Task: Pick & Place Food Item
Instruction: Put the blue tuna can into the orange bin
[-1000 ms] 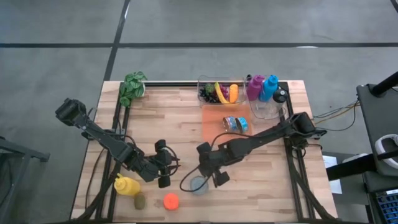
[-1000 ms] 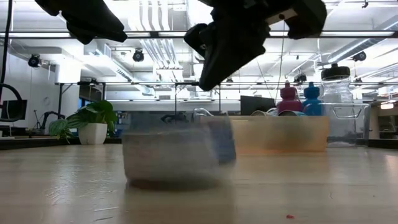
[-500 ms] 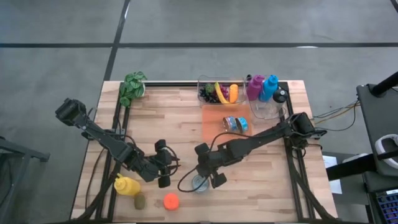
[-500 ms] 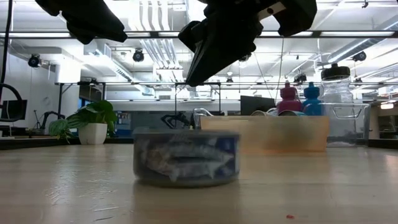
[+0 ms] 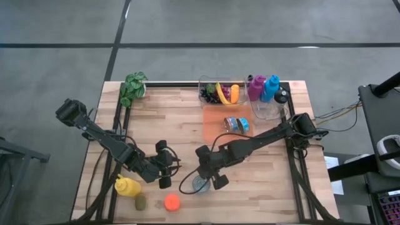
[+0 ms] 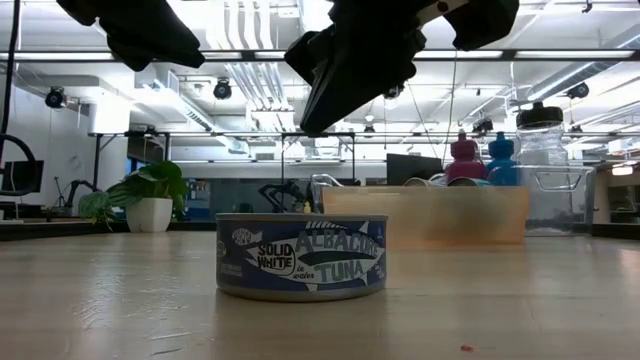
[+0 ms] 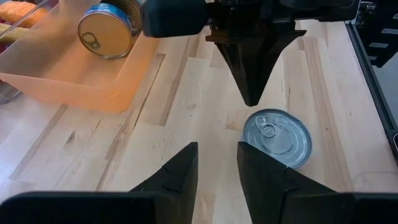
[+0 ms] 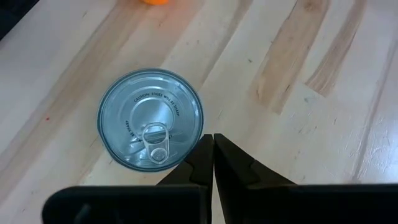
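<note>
— Two grippers show over the table, so which one is nearer the tuna can (image 5: 201, 184)?

— The right gripper (image 5: 210, 177). It hangs just above the tuna can, off its rim on the side facing the orange tray (image 5: 215, 122), and its jaws are pressed together with nothing between them; the right wrist view shows the two dark fingers (image 8: 205, 163) meeting in a single seam beside the lid.

— And the can itself?

— It stands upright on the bare wood of the table (image 5: 175, 119), pull-tab up, label reading solid white albacore tuna in the low view (image 6: 301, 257). Nothing touches it.

— Where is the left gripper (image 5: 164, 164)?

— Near the tuna can, on the side away from the tray's far end, toward the yellow bottle (image 5: 127, 186). Its jaws stand a little apart and pinch nothing (the left wrist view shows a clear gap between the fingers (image 7: 177, 174), with wood showing through).

— What else lies near the can?

— An orange ball (image 5: 172, 202) just beside it toward the table's front edge, then a small brown-green fruit (image 5: 140, 202) next to the yellow bottle. Well apart from the can, two more cans lie on their sides in the orange tray, and beyond that tray sit a clear bin of toy fruit (image 5: 219, 92) and another clear bin with bottles (image 5: 267, 94). A potted plant (image 5: 132, 87) stands at the far corner, well apart from the tuna can
</note>
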{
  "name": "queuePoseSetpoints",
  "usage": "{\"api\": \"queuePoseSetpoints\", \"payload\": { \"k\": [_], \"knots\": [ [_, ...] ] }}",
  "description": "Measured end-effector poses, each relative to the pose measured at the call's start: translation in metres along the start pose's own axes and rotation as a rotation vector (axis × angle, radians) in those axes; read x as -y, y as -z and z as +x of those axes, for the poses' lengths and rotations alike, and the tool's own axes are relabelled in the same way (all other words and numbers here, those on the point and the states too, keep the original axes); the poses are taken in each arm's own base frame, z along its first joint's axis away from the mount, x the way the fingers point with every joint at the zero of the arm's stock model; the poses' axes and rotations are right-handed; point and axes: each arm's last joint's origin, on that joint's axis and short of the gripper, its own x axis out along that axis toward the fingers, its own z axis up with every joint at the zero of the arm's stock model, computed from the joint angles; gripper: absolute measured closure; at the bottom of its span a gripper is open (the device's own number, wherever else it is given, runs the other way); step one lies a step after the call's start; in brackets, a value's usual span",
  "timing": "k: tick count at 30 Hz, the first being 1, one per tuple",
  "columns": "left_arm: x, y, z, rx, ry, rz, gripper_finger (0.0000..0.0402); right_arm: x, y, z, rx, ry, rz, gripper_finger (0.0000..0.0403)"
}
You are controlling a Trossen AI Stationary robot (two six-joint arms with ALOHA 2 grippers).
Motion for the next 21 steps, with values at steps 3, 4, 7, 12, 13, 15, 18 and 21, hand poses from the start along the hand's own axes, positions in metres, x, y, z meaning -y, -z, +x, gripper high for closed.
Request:
{"api": "queuePoseSetpoints", "payload": {
  "k": [3,4,7,12,13,15,18,21],
  "knots": [
    [0.0,0.0,0.0,0.0,0.0,0.0,0.0284,0.0,0.0,0.0001,0.0,0.0,0.0,0.0394],
    [0.0,0.0,0.0,0.0,0.0,0.0,0.0284,0.0,0.0,0.0001,0.0,0.0,0.0,0.0394],
    [0.0,0.0,0.0,0.0,0.0,0.0,0.0284,0.0,0.0,0.0001,0.0,0.0,0.0,0.0394],
    [0.0,0.0,0.0,0.0,0.0,0.0,0.0284,0.0,0.0001,0.0001,0.0,0.0,0.005,0.0394],
    [0.0,0.0,0.0,0.0,0.0,0.0,0.0284,0.0,0.0001,0.0001,0.0,0.0,0.005,0.0394],
    [0.0,0.0,0.0,0.0,0.0,0.0,0.0284,-0.0001,0.0002,0.0001,-0.002,0.0,0.005,0.0394],
    [0.0,0.0,0.0,0.0,0.0,0.0,0.0284,-0.0002,0.0003,0.0001,-0.002,-0.001,0.004,0.0394],
    [0.0,0.0,0.0,0.0,0.0,0.0,0.0284,-0.0004,0.0005,0.0002,-0.005,-0.002,0.016,0.0394]
  ]
}}
